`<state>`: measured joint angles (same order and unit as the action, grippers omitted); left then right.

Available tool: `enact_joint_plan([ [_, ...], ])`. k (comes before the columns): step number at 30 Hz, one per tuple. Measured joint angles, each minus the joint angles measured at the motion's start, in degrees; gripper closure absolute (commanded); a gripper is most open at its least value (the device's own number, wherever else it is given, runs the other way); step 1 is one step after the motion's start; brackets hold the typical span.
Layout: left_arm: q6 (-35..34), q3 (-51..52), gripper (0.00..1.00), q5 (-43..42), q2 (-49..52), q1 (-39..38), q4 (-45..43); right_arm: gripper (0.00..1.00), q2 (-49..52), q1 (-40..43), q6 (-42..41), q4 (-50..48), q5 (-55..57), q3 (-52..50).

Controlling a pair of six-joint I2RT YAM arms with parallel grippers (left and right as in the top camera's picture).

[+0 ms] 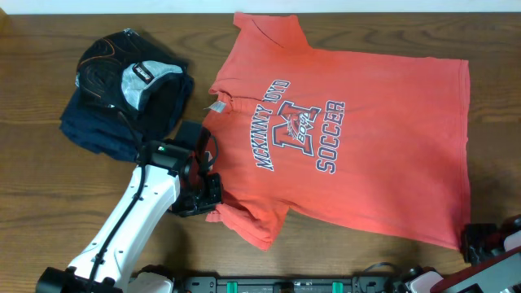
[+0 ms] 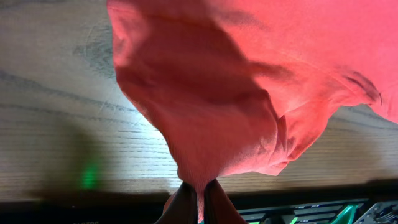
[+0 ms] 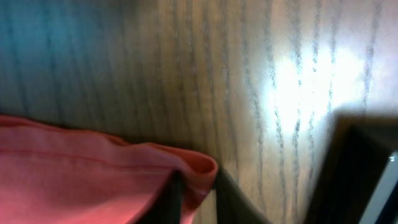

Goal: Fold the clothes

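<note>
Overhead, the coral-red T-shirt (image 1: 350, 138) lies spread chest-up across the centre and right of the bench (image 1: 49, 179), collar toward the left, its lettering (image 1: 305, 126) running sideways and ending in "SOCCER". At upper left sits a pile of dark folded garments (image 1: 122, 89), just beside the collar and not touching it.

The left tool (image 1: 199, 199) is low at centre-left, on the sleeve at the shirt's lower edge, though from above its fingers are hidden. The left wrist view settles it: two dark fingers (image 2: 183, 202) pressed together at the bottom of the frame with red cloth pinched between them, the fabric bunched and rising off the wood.

The right tool (image 1: 475, 238) is only a dark shape at lower right from overhead, at the hem corner. The right wrist view shows that corner between its fingers (image 3: 171, 199), drawn narrow, the rolled hem touching both.
</note>
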<state>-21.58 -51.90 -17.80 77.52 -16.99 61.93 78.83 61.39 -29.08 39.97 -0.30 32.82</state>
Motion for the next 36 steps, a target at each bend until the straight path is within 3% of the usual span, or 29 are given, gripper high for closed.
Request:
enact_joint_plan([
  [9,0.79,0.0,0.94,0.0,0.0,0.0,0.46,0.99,-1.03,0.0,1.77,3.08,-3.56,1.11],
  [21,0.9,0.0,0.94,-0.02,-0.17,0.0,3.08,0.99,-11.26,0.0,3.32,8.09,-10.43,7.17],
  [29,0.87,0.0,0.94,-2.86,-6.21,0.0,6.36,0.99,-12.31,0.0,3.5,8.46,-16.17,9.57],
  [36,0.52,-0.59,0.94,-4.57,-10.21,0.0,2.47,0.99,-12.35,-0.42,2.16,6.01,-22.58,11.87],
])
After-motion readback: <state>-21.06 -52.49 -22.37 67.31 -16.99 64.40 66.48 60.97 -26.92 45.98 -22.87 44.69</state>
